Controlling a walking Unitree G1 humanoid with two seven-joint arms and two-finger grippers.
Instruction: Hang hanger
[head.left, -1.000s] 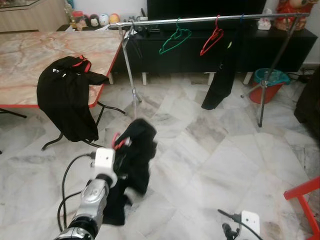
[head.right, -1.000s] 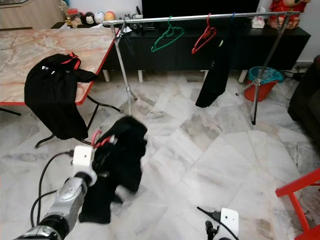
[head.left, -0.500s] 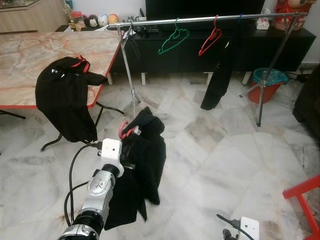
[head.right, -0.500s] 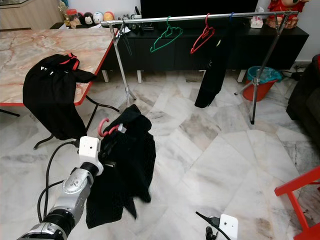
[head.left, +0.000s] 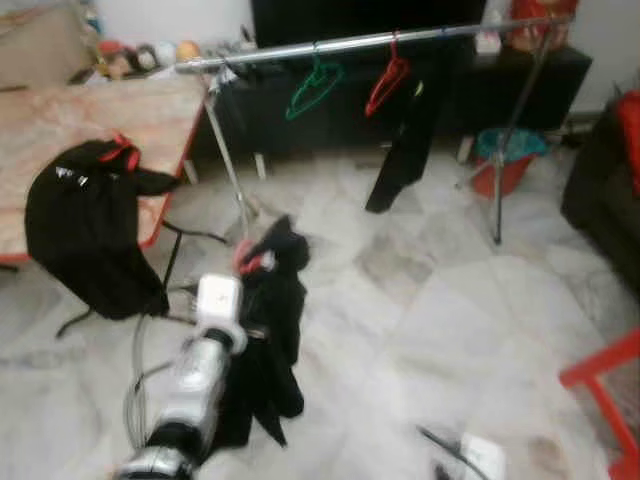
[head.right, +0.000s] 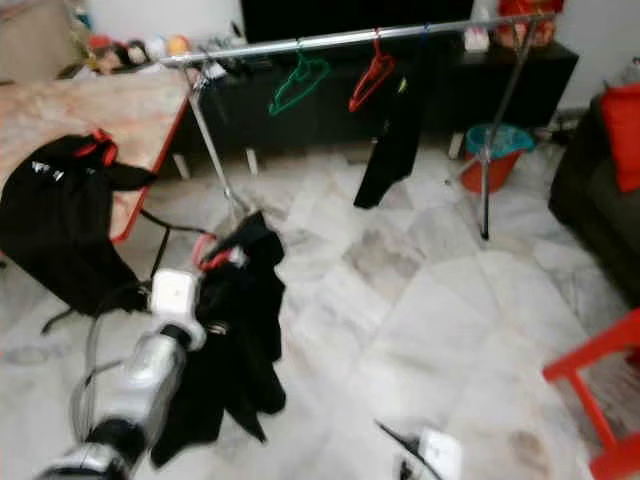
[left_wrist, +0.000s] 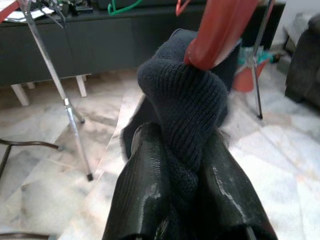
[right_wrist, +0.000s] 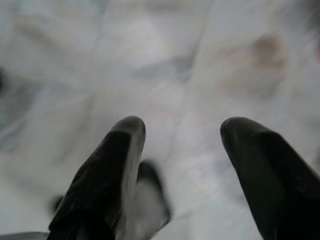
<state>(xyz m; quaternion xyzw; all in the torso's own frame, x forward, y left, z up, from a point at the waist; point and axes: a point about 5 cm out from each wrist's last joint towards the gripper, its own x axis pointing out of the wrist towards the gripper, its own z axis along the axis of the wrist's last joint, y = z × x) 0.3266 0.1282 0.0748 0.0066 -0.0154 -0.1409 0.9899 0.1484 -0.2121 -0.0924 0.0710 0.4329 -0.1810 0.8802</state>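
While both head views are blurred, the room reads well enough: pale marble floor (head.left: 450, 330) with grey veins, wide and bare toward the right. Far across runs a metal rail (head.left: 360, 40) on thin stands, in front of a long black cabinet (head.left: 330, 100). On the rail hang a green hanger (head.left: 312, 85), a red hanger (head.left: 385, 85) right of it, and a dark garment (head.left: 400, 140) just right of that, dangling toward the floor. Teal and red bucket (head.left: 508, 160) sits by the rail's right stand. Left side has a marble-top table (head.left: 110, 125) with red edge, black shirt (head.left: 90, 230) draped over its near edge and hanging down. Small toys (head.left: 140, 55) on a far shelf, too blurred to tell more. Dark sofa (head.left: 600, 210) at far right edge, red frame (head.left: 600, 385) at near right.

Left gripper (left_wrist: 186, 165) is raised at near left, fingers (left_wrist: 150, 185) clamped on a black knit garment (head.left: 268, 330) that carries the pink-red hanger (left_wrist: 220, 30); hook pokes out above the cloth, cloth hangs down clear of the floor. It is well short of the rail, near the left stand's foot.

Right gripper (right_wrist: 182, 130) hangs low at near right over bare floor, fingers apart, holding nothing
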